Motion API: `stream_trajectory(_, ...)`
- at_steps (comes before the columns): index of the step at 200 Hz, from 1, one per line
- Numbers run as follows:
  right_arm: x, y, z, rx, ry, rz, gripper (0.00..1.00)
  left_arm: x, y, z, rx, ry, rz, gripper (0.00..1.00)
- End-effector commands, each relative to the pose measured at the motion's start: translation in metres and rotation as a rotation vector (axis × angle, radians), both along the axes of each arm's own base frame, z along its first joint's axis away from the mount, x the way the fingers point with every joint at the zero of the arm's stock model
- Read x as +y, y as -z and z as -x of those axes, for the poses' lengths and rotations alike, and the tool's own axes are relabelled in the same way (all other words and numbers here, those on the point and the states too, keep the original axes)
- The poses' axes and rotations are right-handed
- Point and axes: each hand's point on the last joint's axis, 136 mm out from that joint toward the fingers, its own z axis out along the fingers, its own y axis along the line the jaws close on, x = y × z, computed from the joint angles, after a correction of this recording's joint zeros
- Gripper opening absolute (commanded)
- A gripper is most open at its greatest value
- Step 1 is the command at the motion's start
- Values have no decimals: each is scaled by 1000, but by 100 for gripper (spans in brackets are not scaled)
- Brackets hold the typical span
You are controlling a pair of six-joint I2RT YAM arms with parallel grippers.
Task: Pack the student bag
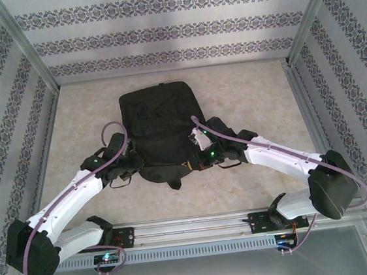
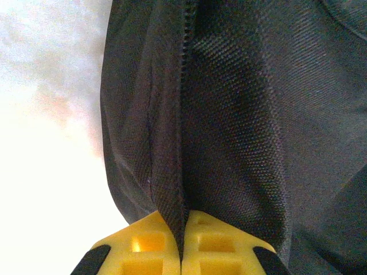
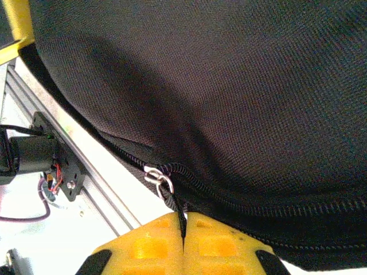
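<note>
Student bag (image 1: 162,130) lies flat in the middle of the pale tabletop (image 1: 251,97), its rounded end toward 6 o'clock and its squarer end toward 12 o'clock, as seen from the top camera. Both arms reach in from the near edge and meet the bag at its lower corners: the left claw (image 1: 124,165) at about 8 o'clock of the bag, the right claw (image 1: 204,155) at about 4 o'clock.

In the left wrist view, the left claw (image 2: 182,243) is closed, its yellow fingers (image 2: 143,246) pinching a raised fold of the black fabric. A zipper line (image 2: 184,57) runs up from that fold toward 12 o'clock.

In the right wrist view, the right claw (image 3: 184,243) is also closed, gripping the thin black zipper pull (image 3: 180,212). The pull hangs from a small metal ring (image 3: 157,179) on the bag's zipper track. An aluminium rail (image 3: 86,172) lies on the tabletop at 9 o'clock of the claw.
</note>
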Motion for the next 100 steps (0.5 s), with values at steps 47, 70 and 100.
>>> stream_trajectory(47, 53, -18, 2, 24, -75, -67, 0, 64, -16, -38, -50, -125, -271, 0)
stream_trajectory(70, 96, -31, 2, 47, -158, -113, 0, 73, -21, -46, -49, -143, -333, 21)
stream_trajectory(100, 138, -42, -13, 94, -165, -181, 0, 88, -27, -46, -27, -214, -316, 46)
